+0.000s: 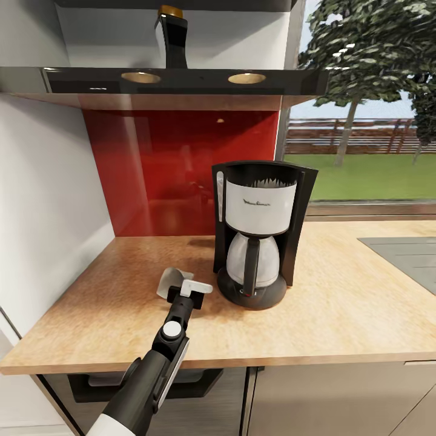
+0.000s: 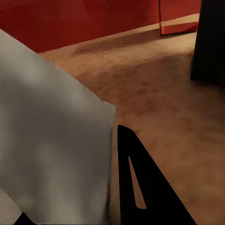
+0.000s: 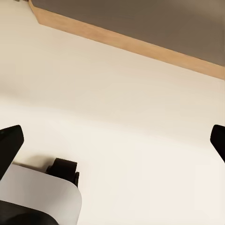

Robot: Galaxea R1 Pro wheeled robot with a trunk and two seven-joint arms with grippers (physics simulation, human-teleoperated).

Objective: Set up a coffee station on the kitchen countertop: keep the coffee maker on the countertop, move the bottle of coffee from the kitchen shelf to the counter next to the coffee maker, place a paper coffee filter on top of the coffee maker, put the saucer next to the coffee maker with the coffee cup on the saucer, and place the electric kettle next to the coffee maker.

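The coffee maker (image 1: 260,230) stands on the kitchen countertop (image 1: 339,303), its black side showing in the left wrist view (image 2: 211,42). Just left of its base, my left gripper (image 1: 184,289) hovers low over the wood, shut on the paper coffee filter (image 1: 168,282). The white filter (image 2: 51,140) spreads wide beside one black finger (image 2: 140,187). The bottle of coffee (image 1: 172,36) stands up on the kitchen shelf (image 1: 163,82), above and left of the machine. My right gripper (image 3: 112,145) is open, with nothing between its fingers, over a pale floor.
A red backsplash (image 1: 175,169) runs behind the counter and a white wall (image 1: 42,200) closes its left end. A grey inset panel (image 1: 406,254) lies in the counter at the right. Grey cabinet fronts (image 1: 327,399) sit below the edge.
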